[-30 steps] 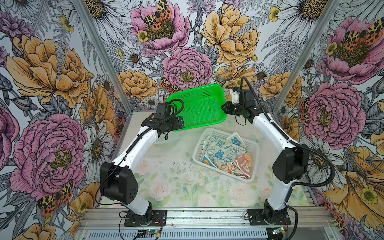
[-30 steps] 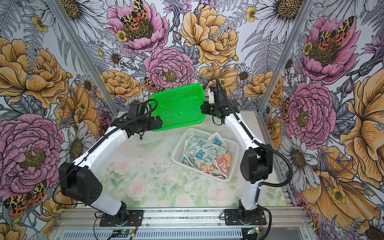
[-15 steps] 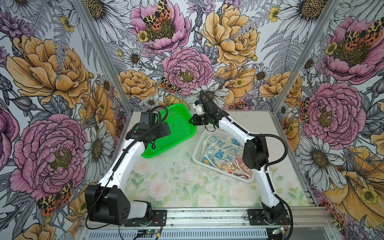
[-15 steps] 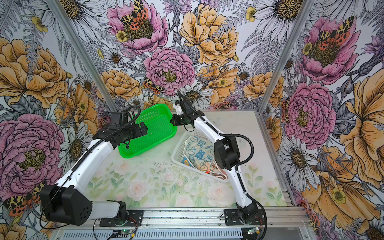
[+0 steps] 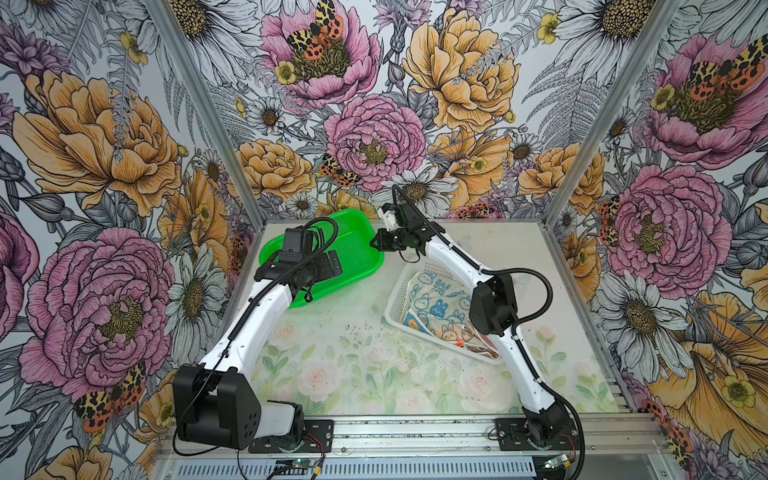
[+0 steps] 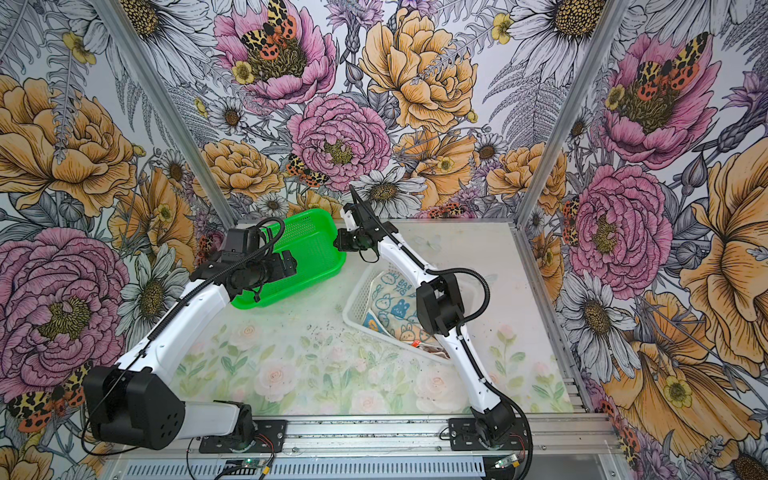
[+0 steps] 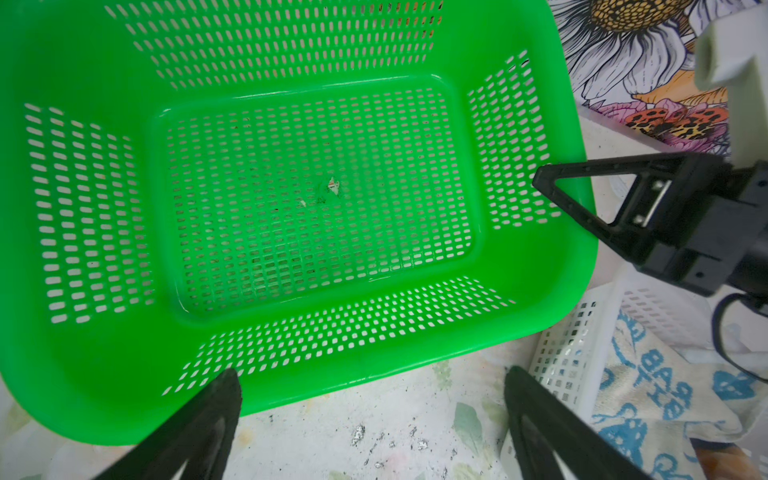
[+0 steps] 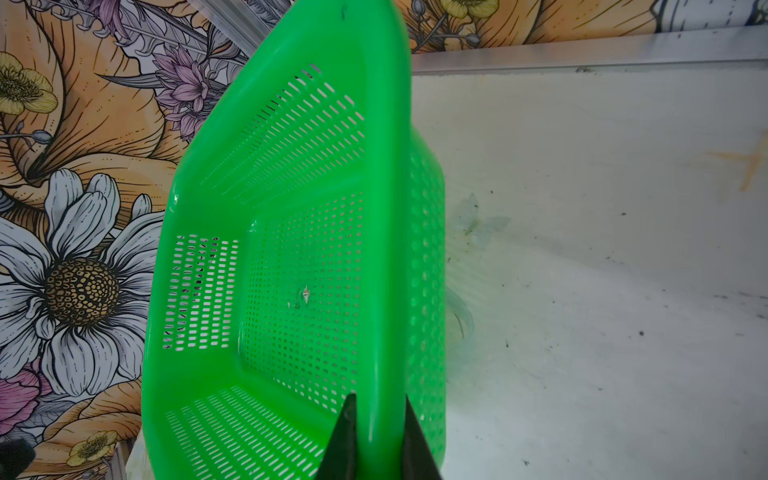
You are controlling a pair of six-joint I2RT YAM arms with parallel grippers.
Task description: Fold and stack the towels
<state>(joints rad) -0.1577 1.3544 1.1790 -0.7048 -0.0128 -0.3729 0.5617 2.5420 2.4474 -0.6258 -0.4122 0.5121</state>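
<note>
Left end effector (image 7: 370, 380): jaws spread wide, nothing between them. In both top views I see it hanging over the near left part of the green basket (image 5: 359, 249).
Right end effector (image 8: 378, 415): clenched on the green basket's right rim, one finger inside the wall and one outside. The left wrist view shows its tip at that same rim.
Green basket: far left of the worktop (image 5: 353, 374), close to the back wall, open side up. Its mesh floor holds only a scrap or two. I cannot tell whether it lies flat on the worktop or is tipped up on the held side.
White basket (image 5: 395, 299): right of centre, just beside the green one, set at an angle. The right arm passes above it.
Towels (image 5: 436, 307): all lying unfolded and rumpled in the white basket. A cream one with blue lettering and bunnies (image 5: 434, 286) is on top at the far end, and an orange one (image 5: 478, 347) shows at the near right end, partly under the arm.
Worktop: pale floral print with dark specks near the middle.
</note>
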